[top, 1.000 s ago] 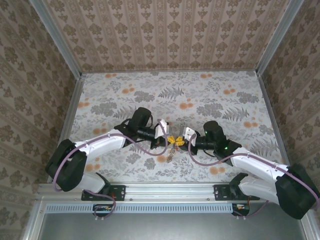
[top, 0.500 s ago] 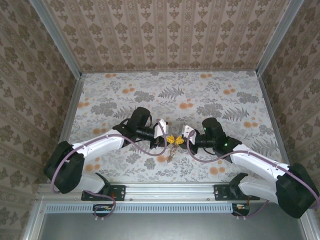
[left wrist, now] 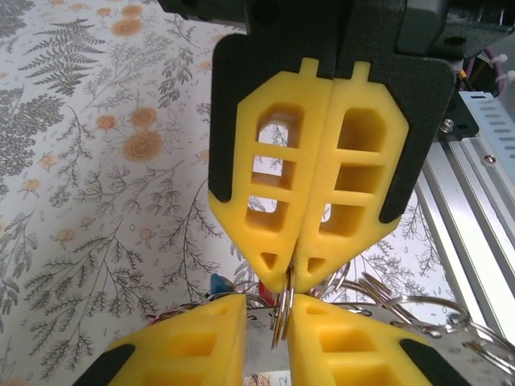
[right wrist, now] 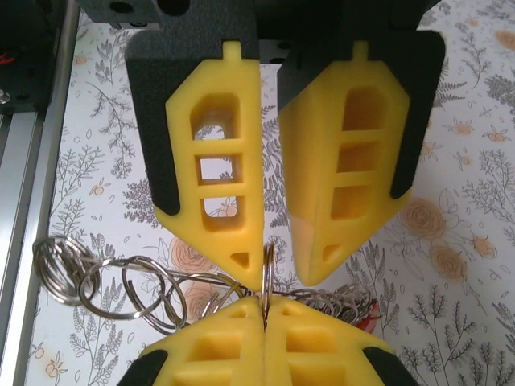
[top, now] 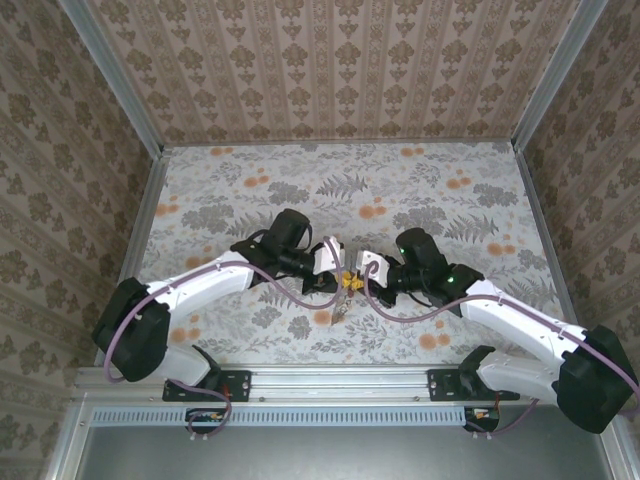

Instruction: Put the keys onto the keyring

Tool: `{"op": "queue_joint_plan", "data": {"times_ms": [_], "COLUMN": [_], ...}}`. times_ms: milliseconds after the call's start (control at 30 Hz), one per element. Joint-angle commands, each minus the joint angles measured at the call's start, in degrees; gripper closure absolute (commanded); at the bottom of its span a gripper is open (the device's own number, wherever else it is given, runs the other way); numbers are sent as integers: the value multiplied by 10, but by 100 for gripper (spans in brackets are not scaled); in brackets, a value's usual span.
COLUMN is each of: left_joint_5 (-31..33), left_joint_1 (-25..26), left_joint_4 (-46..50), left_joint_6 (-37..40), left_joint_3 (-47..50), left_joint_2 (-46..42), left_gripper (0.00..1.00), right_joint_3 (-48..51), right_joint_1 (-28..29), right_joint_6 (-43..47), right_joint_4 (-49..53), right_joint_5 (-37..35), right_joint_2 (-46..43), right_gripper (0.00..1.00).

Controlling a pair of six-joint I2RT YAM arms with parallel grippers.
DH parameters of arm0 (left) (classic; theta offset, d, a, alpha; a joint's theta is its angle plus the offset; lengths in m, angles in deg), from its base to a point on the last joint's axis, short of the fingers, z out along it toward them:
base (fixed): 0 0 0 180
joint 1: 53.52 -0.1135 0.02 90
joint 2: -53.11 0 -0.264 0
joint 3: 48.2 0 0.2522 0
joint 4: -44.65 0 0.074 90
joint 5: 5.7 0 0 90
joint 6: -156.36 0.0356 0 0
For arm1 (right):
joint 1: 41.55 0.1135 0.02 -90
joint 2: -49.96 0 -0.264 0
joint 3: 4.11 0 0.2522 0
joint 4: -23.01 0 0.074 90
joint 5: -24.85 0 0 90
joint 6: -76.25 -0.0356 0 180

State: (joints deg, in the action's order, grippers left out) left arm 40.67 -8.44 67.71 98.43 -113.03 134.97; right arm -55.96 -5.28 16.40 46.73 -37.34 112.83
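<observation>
Right pincer (right wrist: 264, 315) clamped shut on the keyring (right wrist: 268, 261) edge; left pincer (left wrist: 268, 310) slightly parted around it. Loose silver rings (right wrist: 113, 281) crowd beside both tips.

The left gripper (left wrist: 268, 307) holds its yellow fingers (left wrist: 193, 342) a little apart, and the keyring (left wrist: 279, 326), seen from its edge, stands in this gap. Just beyond the fingertips, the right gripper (left wrist: 291, 269) pinches the keyring's top. Silver rings (left wrist: 402, 304) cluster beside the right finger. A blue bit (left wrist: 217, 283) beside the left one is perhaps a key.
</observation>
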Motion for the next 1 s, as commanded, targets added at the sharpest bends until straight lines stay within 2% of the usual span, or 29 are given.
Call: {"op": "queue_joint_plan", "data": {"times_ms": [0, 100, 167, 200, 367, 700, 967], "left_joint_5": [2, -3, -10, -14, -39, -108, -130], "left_joint_1": [3, 3, 3, 4, 1, -11, -14], "left_joint_4": [22, 26, 26, 24, -24, -200, -246], "left_joint_6": [21, 22, 22, 21, -7, -98, -122], "left_joint_3": [-23, -24, -25, -25, -9, 59, 77], "left_joint_2": [8, 9, 10, 11, 6, -16, -20], "left_gripper": [83, 88, 98, 100, 100, 100, 100], "right_joint_3": [-31, -32, -33, -32, 11, 107, 132], "right_joint_1": [10, 12, 13, 13, 10, -41, -56], "right_joint_6": [18, 18, 16, 15, -7, -107, -136], "right_joint_4": [15, 13, 13, 13, -46, -221, -289], "right_joint_5": [0, 0, 0, 1, 0, 77, 93], "right_joint_2": [-6, -14, -17, -17, -28, -21, -3], "right_gripper": [100, 100, 100, 100, 95, 86, 84]}}
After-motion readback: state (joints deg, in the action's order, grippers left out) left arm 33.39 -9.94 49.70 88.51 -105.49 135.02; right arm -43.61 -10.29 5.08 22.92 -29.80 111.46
